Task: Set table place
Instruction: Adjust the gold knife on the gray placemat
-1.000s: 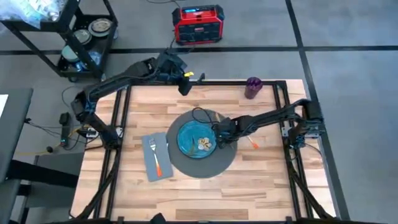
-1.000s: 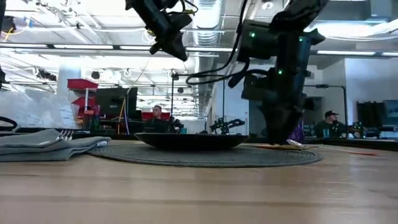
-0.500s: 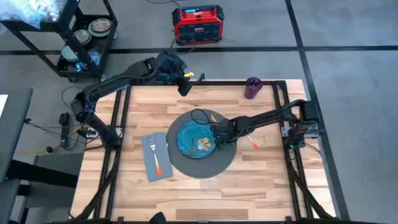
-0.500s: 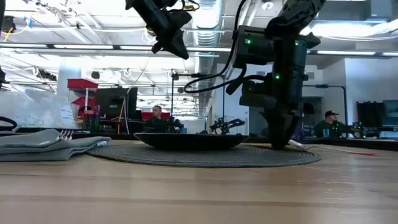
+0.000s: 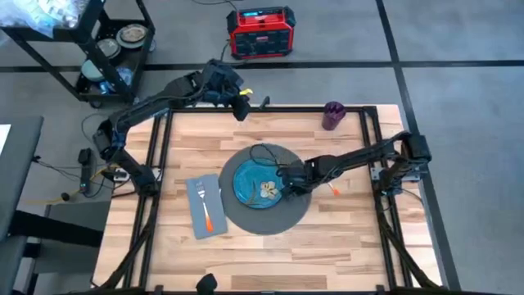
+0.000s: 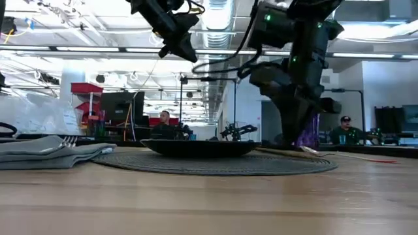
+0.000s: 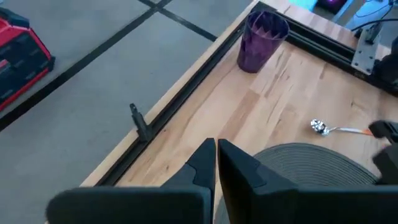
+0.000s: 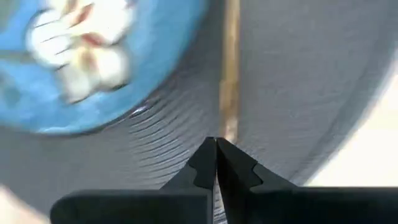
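On the table (image 5: pixel 344 238) lies the round dark grey mat (image 5: pixel 282 215) with the blue-green plate (image 5: pixel 250 182) on it. The grey napkin (image 5: pixel 199 215) lies left of the mat with the orange-handled fork (image 5: pixel 205 209) on top. The spoon (image 7: pixel 321 127) lies on the wood right of the mat, and the purple cup (image 5: pixel 332 115) stands at the far edge. My right gripper (image 8: pixel 216 142) is shut, low over the mat's right part beside the plate, at the end of a thin tan stick (image 8: pixel 231 68) lying on the mat. My left gripper (image 7: pixel 216 144) is shut, raised above the far edge. My right gripper points its shut fingertips down and aslant at the mat, right at the near end of the thin tan stick (image 8: pixel 230 127). Nothing shows between the fingers. Whether they touch the stick or the mat, I cannot tell.
A black wheeled cart (image 5: pixel 106 49) with dishes stands beyond the table's far left corner, and a red power unit (image 5: pixel 260 33) sits on the floor behind the far edge. A black cable (image 5: pixel 262 151) loops over the mat's far part. Bare wood lies along the near edge.
In the low view my right gripper has risen from the mat's surface and tipped, staying over the mat's right part with its fingers shut. A thin stick now shows lying on the mat below it.
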